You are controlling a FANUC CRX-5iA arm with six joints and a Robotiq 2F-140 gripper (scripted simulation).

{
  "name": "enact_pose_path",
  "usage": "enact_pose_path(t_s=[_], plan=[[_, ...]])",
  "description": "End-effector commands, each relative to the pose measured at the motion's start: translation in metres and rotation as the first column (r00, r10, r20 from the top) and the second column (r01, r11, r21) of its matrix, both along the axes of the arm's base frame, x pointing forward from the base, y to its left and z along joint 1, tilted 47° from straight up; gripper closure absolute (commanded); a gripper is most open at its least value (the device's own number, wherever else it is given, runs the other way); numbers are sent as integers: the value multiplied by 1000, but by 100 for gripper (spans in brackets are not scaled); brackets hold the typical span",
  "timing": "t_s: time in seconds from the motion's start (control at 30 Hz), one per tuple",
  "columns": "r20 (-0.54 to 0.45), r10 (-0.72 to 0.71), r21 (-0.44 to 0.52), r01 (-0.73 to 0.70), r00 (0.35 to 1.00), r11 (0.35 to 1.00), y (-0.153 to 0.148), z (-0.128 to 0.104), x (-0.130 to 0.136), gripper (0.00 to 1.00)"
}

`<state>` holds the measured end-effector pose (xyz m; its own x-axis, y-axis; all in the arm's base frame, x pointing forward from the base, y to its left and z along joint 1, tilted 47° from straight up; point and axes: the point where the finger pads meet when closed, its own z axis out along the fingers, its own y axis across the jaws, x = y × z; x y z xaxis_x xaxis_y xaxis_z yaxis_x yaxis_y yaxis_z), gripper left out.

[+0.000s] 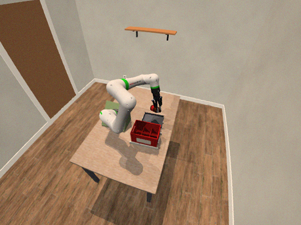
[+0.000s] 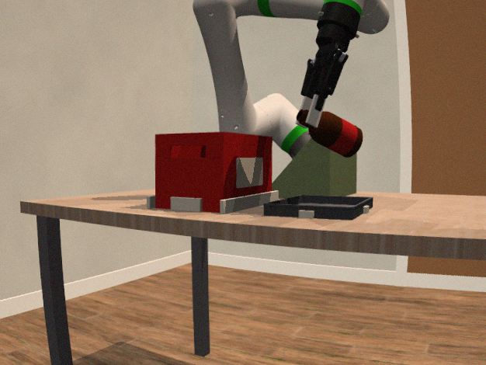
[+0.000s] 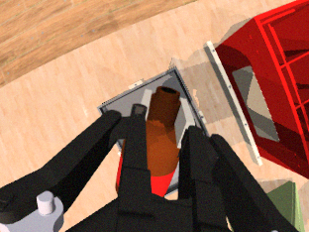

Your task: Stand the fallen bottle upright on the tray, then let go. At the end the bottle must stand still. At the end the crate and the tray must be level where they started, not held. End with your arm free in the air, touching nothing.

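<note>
My gripper (image 2: 310,116) is shut on the brown bottle (image 2: 331,132) with a red label, near its neck end. The bottle hangs tilted in the air, well above the dark tray (image 2: 317,206) on the table. In the wrist view the bottle (image 3: 160,143) sits between my fingers with the tray below it. In the top view the gripper (image 1: 155,106) and bottle (image 1: 153,108) are just beyond the tray's (image 1: 152,119) far edge.
A red crate (image 2: 212,169) with inner dividers stands on grey rails next to the tray, also in the top view (image 1: 145,133) and the wrist view (image 3: 273,80). The arm's green base block (image 2: 317,172) stands behind the tray.
</note>
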<state>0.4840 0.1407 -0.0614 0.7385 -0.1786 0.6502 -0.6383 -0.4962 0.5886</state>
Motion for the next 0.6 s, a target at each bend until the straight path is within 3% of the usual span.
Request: enact_pose_path(t_s=[0.0,0.57], plan=[[4,5,-5,-5,1000,1000,0,0,0,100],[51,63,-71,-59,997,996,0,-1,-1,100]])
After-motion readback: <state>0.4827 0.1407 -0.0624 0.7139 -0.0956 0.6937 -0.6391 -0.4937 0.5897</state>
